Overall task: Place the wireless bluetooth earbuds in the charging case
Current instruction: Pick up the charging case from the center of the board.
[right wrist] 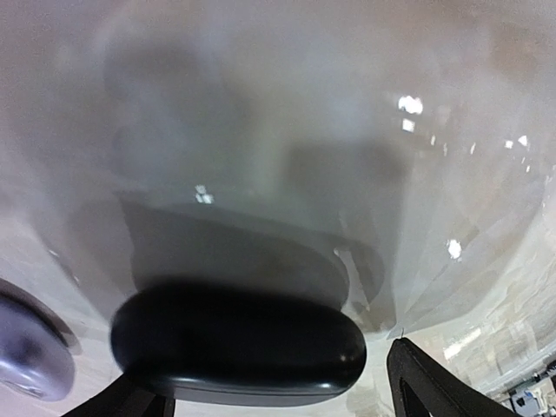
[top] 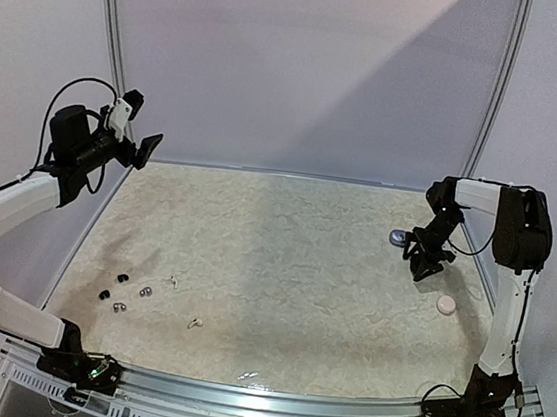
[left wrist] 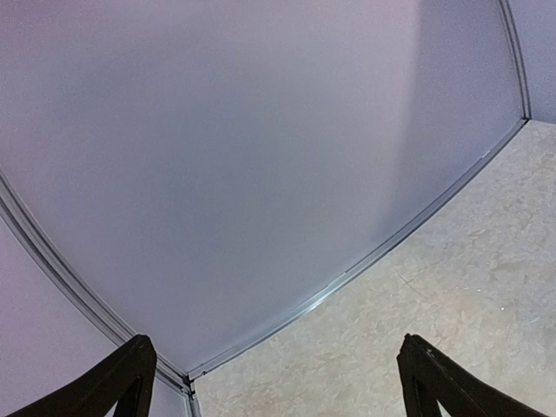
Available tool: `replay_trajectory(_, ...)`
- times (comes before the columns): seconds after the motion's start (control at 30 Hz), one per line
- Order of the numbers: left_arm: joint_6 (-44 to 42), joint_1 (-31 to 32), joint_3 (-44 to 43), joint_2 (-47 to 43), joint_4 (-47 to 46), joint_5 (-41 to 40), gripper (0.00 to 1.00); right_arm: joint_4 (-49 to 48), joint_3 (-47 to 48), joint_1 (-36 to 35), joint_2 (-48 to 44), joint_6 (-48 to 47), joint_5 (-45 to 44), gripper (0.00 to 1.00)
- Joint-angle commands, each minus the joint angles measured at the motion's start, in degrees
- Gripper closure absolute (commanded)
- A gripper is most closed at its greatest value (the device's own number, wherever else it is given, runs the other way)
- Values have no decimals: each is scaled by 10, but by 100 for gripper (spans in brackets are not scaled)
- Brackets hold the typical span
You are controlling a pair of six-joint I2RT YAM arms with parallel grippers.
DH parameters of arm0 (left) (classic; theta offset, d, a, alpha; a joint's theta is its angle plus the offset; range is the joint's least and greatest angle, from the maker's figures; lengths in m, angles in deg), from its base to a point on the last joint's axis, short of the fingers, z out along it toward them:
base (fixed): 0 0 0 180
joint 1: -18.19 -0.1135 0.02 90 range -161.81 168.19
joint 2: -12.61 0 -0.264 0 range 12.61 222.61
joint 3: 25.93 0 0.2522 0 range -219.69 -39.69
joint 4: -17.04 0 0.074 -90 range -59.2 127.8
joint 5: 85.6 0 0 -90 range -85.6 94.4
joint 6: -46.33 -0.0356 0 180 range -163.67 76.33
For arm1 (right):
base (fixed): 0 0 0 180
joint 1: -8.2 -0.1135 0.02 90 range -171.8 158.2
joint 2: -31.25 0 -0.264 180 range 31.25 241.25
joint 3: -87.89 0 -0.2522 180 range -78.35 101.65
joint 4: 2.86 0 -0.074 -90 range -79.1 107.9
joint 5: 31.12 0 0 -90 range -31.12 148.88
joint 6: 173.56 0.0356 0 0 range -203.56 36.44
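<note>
The right gripper (top: 424,260) hovers low at the table's (top: 282,269) right side, jaws apart around a black case (right wrist: 239,343) it is about to grasp, while the earbuds (top: 145,291) lie scattered far off front-left and the left gripper (top: 138,135) hangs aloft, wide open and empty.
</note>
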State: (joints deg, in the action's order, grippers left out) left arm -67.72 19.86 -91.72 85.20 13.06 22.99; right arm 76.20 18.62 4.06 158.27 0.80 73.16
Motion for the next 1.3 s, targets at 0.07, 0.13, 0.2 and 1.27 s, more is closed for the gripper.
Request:
replay_trajectory(0.07,-9,-10,12,-16,1,-5,1,-9,-25,20,-42,28,-84,13)
replay_trajectory(0.13,-9,-11,16,-17,-4,-6,1,-30,-50,26,-57,27,-75,13)
replay_trajectory(0.2,-9,-11,17,-15,-4,-5,1,-27,-42,27,-57,24,-71,13)
replay_trajectory(1.27,-25,-16,27,-27,-8,-6,1,-23,-46,5,-24,32,-31,72)
